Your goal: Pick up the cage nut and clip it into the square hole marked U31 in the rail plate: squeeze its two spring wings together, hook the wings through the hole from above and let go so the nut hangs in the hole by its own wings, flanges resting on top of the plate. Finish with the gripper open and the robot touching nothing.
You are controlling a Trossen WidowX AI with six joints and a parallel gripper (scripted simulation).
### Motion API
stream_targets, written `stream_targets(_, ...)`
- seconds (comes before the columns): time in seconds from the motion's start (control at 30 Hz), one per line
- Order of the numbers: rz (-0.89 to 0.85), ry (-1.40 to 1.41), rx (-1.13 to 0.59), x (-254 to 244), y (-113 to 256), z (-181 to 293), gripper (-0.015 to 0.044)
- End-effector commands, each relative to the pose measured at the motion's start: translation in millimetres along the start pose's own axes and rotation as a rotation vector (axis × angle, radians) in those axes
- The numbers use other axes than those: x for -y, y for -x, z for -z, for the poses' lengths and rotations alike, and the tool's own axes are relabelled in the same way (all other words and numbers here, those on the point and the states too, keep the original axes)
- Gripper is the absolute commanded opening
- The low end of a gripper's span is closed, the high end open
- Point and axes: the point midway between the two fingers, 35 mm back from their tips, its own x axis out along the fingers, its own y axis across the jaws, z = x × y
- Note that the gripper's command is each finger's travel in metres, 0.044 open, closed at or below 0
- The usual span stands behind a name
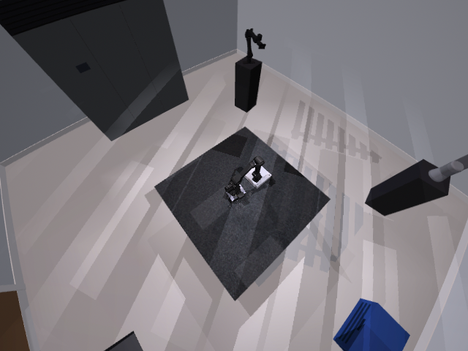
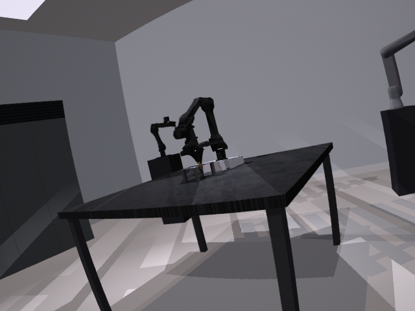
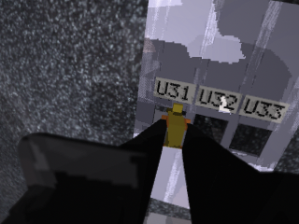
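My claw (image 2: 200, 162) (image 3: 174, 128) pinches yellow cage nut (image 2: 200, 165) (image 3: 176, 128). Nut's long axis points toward U31 label (image 3: 174, 90), nut overlapping near right side of U31 hole (image 3: 160, 113); height above rail plate (image 3: 170, 184) unclear. Likely next: centring, then lowering.

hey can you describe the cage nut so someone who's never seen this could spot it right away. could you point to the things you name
On the dark table (image 1: 241, 241) (image 2: 187, 197), find the pale rail plate (image 3: 182, 51) under the black gripper (image 3: 174, 128). The cage nut (image 3: 176, 126) is between its fingertips, below the U31 label (image 3: 174, 90): a small yellow piece with orange edges, unlike the dark holes beside it.
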Motion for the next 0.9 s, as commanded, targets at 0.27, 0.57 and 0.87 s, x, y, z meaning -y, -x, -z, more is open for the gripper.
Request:
stream_targets(0.27,0.040,-0.005,0.001,-0.9,-0.2,-0.4,0.0036)
stream_targets(0.57,0.057,-0.005,0.002,-1.7,-0.4,-0.4,0.0036)
stream_targets(0.87,0.033,-0.005,0.002,-0.3,-0.7,-0.1,0.0036)
